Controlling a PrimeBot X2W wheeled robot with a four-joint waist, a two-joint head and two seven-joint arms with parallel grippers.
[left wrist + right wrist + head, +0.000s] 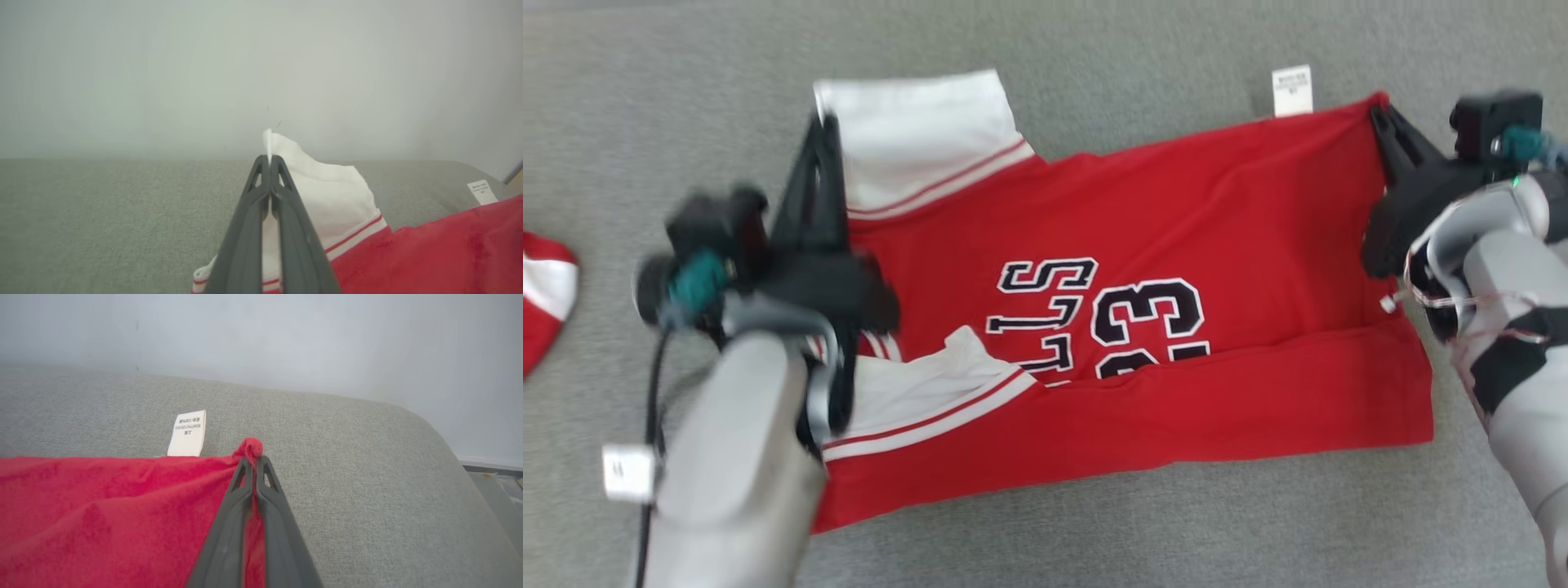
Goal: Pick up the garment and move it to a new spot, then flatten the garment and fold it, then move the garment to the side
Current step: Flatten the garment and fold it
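Note:
The garment is a red jersey with white sleeves and black-and-white lettering, spread across the grey surface with its near edge folded over. My left gripper is shut on the far white sleeve's corner, which sticks up past the fingertips. My right gripper is shut on the jersey's far right red corner, bunched at the tips. A white care label lies beside that corner, on the grey surface.
The grey fabric surface runs under everything, its rounded edge at the right with floor beyond. Another red and white cloth lies at the far left. A pale wall stands behind the surface.

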